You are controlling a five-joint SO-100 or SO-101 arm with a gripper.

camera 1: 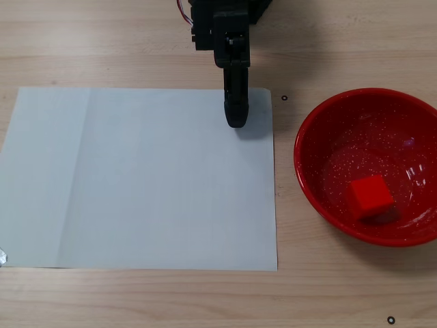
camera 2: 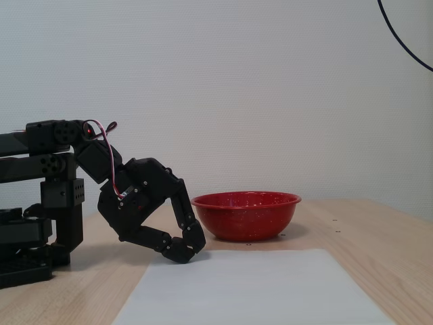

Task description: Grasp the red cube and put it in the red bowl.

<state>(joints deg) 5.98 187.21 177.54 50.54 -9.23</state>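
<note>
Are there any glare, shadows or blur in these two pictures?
In the fixed view from above, the bowl shows pale glare streaks on its inner right wall, the cube casts a small shadow, and the end effector throws a soft shadow on the paper. In the fixed side view, light is even, the bowl has mild sheen, nothing looks blurred.

A pale wooden table [camera 1: 136,301] with long grain lines fills my downward-looking fixed view, and a white sheet of paper [camera 1: 136,178] lies flat across its left and middle. In my side-on fixed view a plain white wall [camera 2: 237,88] rises behind the table, evenly lit, with a thin black cable [camera 2: 402,42] curving across the upper right corner.
</note>
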